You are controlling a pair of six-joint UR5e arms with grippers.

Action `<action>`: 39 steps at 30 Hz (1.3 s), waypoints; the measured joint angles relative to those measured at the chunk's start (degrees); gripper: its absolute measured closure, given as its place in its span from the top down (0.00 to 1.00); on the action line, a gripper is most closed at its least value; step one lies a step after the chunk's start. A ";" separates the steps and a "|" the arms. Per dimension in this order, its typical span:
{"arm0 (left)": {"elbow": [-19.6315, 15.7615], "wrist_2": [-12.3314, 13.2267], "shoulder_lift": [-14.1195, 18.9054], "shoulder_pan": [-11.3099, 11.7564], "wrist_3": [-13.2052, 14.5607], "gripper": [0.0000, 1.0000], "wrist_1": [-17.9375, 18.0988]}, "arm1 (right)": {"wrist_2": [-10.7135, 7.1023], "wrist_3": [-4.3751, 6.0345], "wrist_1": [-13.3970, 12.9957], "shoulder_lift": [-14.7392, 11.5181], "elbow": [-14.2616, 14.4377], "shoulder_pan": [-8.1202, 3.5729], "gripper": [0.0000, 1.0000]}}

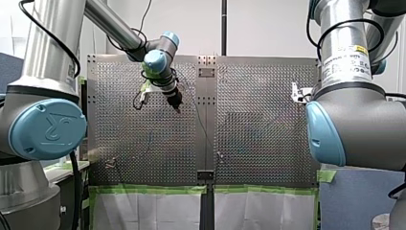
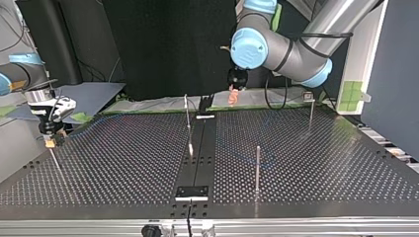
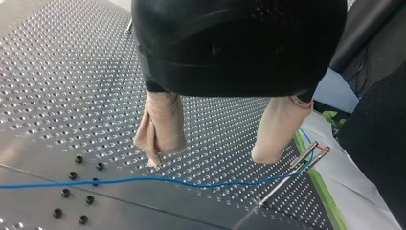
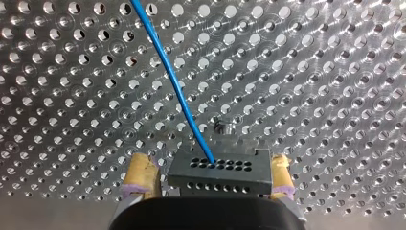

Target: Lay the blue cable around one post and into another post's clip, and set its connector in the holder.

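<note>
In the right wrist view the blue cable [image 4: 177, 91] runs over the perforated plate into a dark connector block [image 4: 218, 170] with rows of small holes. That block sits between the yellow pads [image 4: 141, 175] of my right gripper [image 4: 210, 161], which is open, with a slim gap on one side. My left gripper [image 3: 208, 157] hovers open above the plate with beige fingers [image 3: 160, 127] and nothing between them. Under it the blue cable [image 3: 143, 181] stretches across to a thin post with a clip [image 3: 313, 152]. Across the table, my left gripper [image 2: 235, 96] hangs near the far edge and my right gripper [image 2: 49, 142] at the left.
Four slim posts stand on the board in the top view: one near the middle seam [image 2: 187, 111], one nearer the camera [image 2: 258, 168], one at the far right [image 2: 311, 111], one under my right gripper at the left. Green tape [image 1: 153, 189] lines the board's edge. A black plate [image 2: 192, 191] sits on the seam.
</note>
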 joint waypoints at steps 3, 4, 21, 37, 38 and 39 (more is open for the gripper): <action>-1.69 -0.07 0.00 0.02 -0.52 1.00 1.70 | 0.00 0.00 0.00 0.00 0.00 0.00 1.00; -2.36 -0.09 -0.01 0.04 -0.62 1.00 2.38 | 0.00 0.00 0.00 0.00 0.00 0.00 1.00; -11.44 -0.89 -0.02 0.13 -0.80 1.00 11.46 | 0.00 0.00 0.00 0.00 0.00 0.00 1.00; -19.53 -0.64 -0.02 0.13 -0.93 1.00 19.54 | 0.00 0.00 0.00 0.00 0.00 0.00 1.00; -19.95 -0.46 -0.03 0.13 -1.03 1.00 19.95 | 0.00 0.00 0.00 0.00 0.00 0.00 1.00; -20.33 -0.23 -0.02 0.13 -1.17 1.00 20.35 | 0.00 0.00 0.00 0.00 0.00 0.00 1.00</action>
